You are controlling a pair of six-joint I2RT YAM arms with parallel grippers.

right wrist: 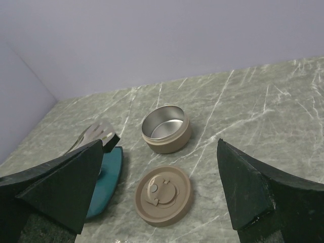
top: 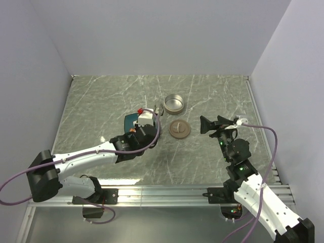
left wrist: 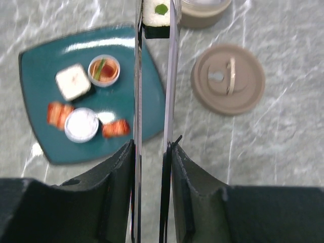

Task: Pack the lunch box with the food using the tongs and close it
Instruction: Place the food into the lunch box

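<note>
My left gripper (left wrist: 152, 147) (top: 139, 133) is shut on the slim grey tongs (left wrist: 172, 76) (top: 159, 110). The tongs' tips pinch a white sushi piece with a green dot (left wrist: 156, 12), held above the table between the plate's corner and the lunch box (left wrist: 205, 12) (top: 174, 104) (right wrist: 165, 129). The silver tin stands open and empty. Its tan lid (left wrist: 228, 78) (top: 179, 128) (right wrist: 163, 195) lies flat on the table in front of it. More food (left wrist: 81, 124) sits on the teal plate (left wrist: 45, 61) (top: 130, 120). My right gripper (right wrist: 161, 143) (top: 212, 124) is open, facing the lid and tin from the right.
The teal plate's edge (right wrist: 109, 174) shows at the left of the right wrist view, with the tongs' tips (right wrist: 93, 134) above it. Walls close the marble table at the back and both sides. A metal rail (top: 162, 192) runs along the near edge.
</note>
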